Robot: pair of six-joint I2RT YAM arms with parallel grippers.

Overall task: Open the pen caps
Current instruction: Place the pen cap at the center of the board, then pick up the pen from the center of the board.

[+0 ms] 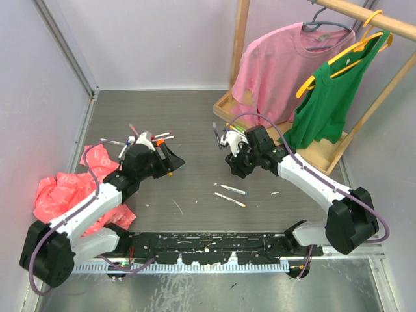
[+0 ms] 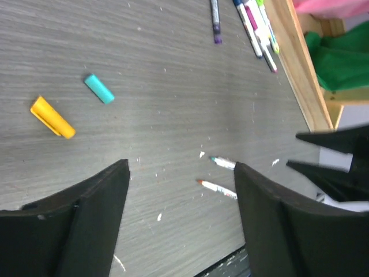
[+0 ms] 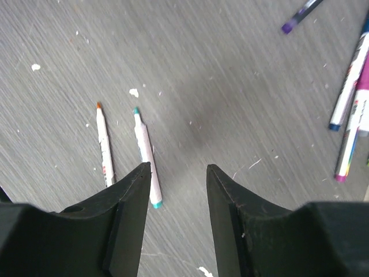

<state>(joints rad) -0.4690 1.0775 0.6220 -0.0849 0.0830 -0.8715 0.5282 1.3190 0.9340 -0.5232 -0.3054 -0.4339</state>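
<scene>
The room is bright and evenly lit, with soft light falling from above. The grey worktop (image 1: 195, 117) is matte and shows no glare, and the shadows under the arms are faint and blurred. In the wrist views the wood grain is crisp, while the left tool (image 2: 181, 173) and right tool (image 3: 179, 173) sit close to the lens as flat black, slightly soft shapes. The pens (image 3: 349, 81) at the right wrist view's edge look a little smeared.

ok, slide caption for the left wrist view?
Left gripper open and empty above the table, yellow cap and teal cap lying loose, two uncapped pens beyond.
</scene>
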